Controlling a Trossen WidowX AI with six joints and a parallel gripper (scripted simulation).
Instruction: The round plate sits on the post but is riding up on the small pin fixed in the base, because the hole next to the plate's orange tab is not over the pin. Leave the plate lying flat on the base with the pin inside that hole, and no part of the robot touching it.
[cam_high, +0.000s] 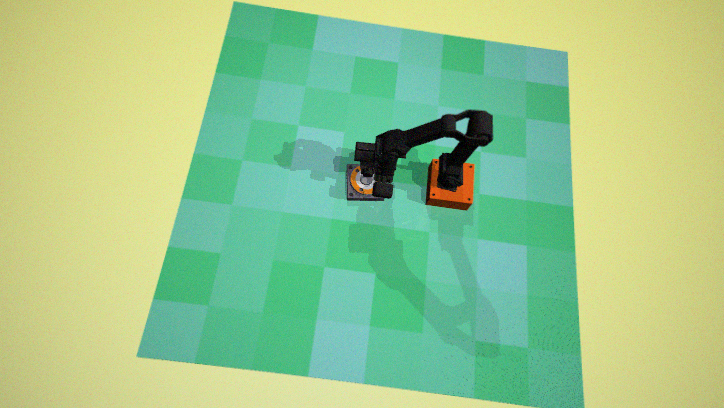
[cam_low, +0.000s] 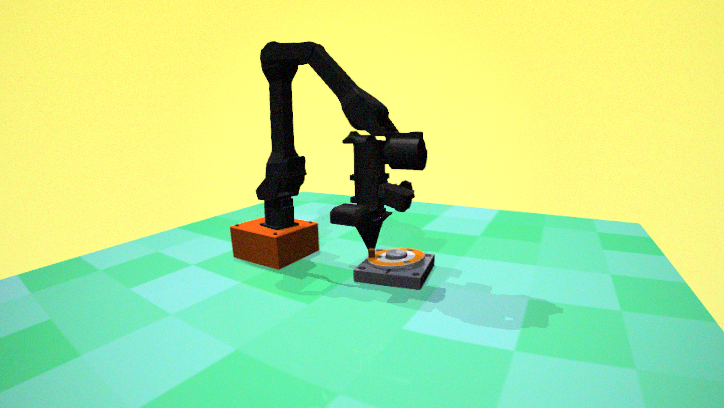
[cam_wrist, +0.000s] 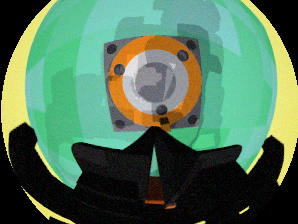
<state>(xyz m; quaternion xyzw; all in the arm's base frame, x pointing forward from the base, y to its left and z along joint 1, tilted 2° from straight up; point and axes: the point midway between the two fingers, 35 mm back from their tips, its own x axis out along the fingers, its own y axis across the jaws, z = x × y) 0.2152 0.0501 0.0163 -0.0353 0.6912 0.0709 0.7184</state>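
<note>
The round plate (cam_high: 355, 181) (cam_low: 385, 263) (cam_wrist: 117, 95), with an orange ring around a pale centre, sits around the grey post (cam_low: 396, 253) (cam_wrist: 155, 82) on the square dark base (cam_low: 387, 278) (cam_wrist: 134, 127). Its upright orange tab (cam_low: 371, 252) (cam_wrist: 166, 127) is on the side toward the arm's mount. The hole next to the tab (cam_wrist: 161, 109) looks dark; the pin cannot be made out. The plate's rim stands a little above the base. My gripper (cam_low: 372, 248) (cam_wrist: 153, 129) is shut and empty, its tips right at the tab; whether they touch is unclear.
The arm's orange mount (cam_high: 449, 198) (cam_low: 255, 248) stands on the green checkered mat (cam_high: 293, 288) (cam_low: 283, 344), a short way from the base. The arm arches above, and its wrist hangs over the mount-facing side of the base. Arm shadows cross the mat.
</note>
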